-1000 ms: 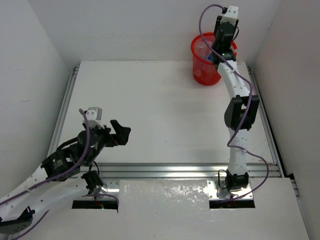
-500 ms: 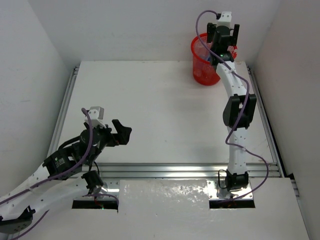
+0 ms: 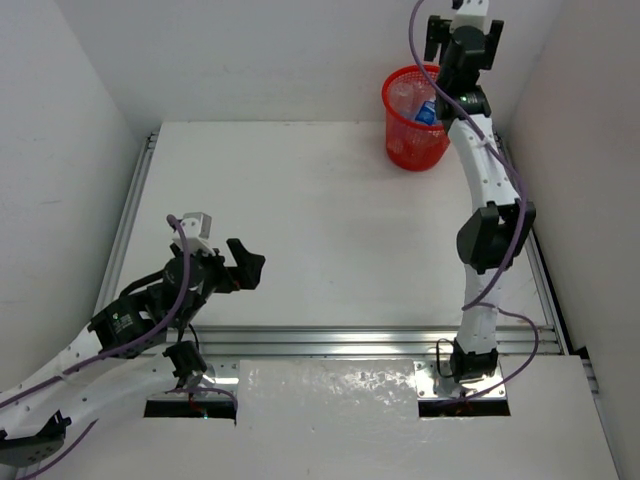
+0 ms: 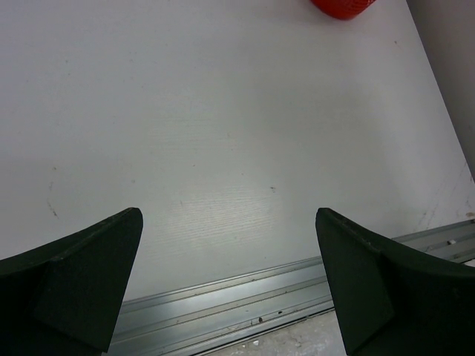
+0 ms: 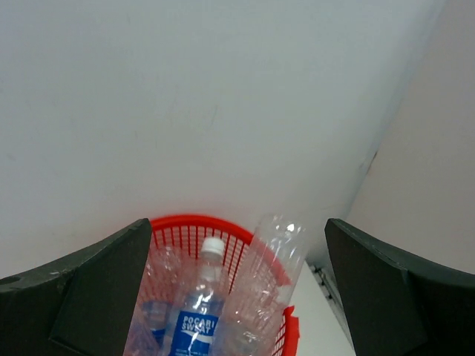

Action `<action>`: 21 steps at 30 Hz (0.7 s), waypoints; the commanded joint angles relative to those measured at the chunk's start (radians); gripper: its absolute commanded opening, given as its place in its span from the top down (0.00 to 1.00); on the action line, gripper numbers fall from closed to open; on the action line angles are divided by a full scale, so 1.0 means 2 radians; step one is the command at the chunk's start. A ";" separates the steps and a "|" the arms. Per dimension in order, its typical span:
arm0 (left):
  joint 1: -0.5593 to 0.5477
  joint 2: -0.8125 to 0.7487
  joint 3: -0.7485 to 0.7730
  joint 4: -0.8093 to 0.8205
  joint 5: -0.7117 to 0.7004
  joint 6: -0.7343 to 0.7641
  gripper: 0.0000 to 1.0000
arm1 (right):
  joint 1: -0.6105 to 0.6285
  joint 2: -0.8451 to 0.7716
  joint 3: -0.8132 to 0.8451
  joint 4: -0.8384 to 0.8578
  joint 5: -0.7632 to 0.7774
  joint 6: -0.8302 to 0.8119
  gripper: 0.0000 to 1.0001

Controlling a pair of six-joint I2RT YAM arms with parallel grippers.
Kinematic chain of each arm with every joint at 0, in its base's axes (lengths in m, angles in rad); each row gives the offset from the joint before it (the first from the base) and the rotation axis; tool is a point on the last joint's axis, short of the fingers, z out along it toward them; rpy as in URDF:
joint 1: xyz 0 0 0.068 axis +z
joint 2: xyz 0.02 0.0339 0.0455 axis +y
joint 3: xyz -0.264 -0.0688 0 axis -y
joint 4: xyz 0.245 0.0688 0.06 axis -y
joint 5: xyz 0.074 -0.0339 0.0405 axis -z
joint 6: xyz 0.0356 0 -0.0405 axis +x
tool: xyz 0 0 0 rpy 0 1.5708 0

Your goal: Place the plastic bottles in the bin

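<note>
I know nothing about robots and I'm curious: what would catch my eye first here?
The bright red bin at the far right corner of the white table stands out most, with clear bottles standing inside it, one blue-labelled. The right gripper hangs open just above it, while the left gripper hovers open over the table's near left.

Brand: "POCARI SWEAT" in white letters, all the letters in view above the picture's lower edge.
Stands on: the blue label [image 5: 190, 327] of the white-capped bottle [image 5: 203, 288], upright in the red bin [image 5: 178, 221], far right.
Top view: the same label is too small to read.
</note>
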 commanded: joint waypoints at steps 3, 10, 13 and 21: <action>0.006 -0.006 0.001 0.020 0.003 0.006 0.00 | 0.008 -0.054 0.001 0.007 -0.010 0.007 0.01; 0.005 -0.018 0.000 0.021 0.001 0.006 0.00 | 0.025 -0.098 -0.037 -0.041 -0.033 0.016 0.01; 0.007 -0.018 0.002 0.017 -0.012 0.001 0.00 | 0.075 -0.146 -0.069 -0.088 -0.018 -0.019 0.01; 0.067 -0.003 0.016 -0.027 -0.105 -0.040 0.00 | 0.206 -0.451 -0.453 -0.183 -0.099 0.123 0.01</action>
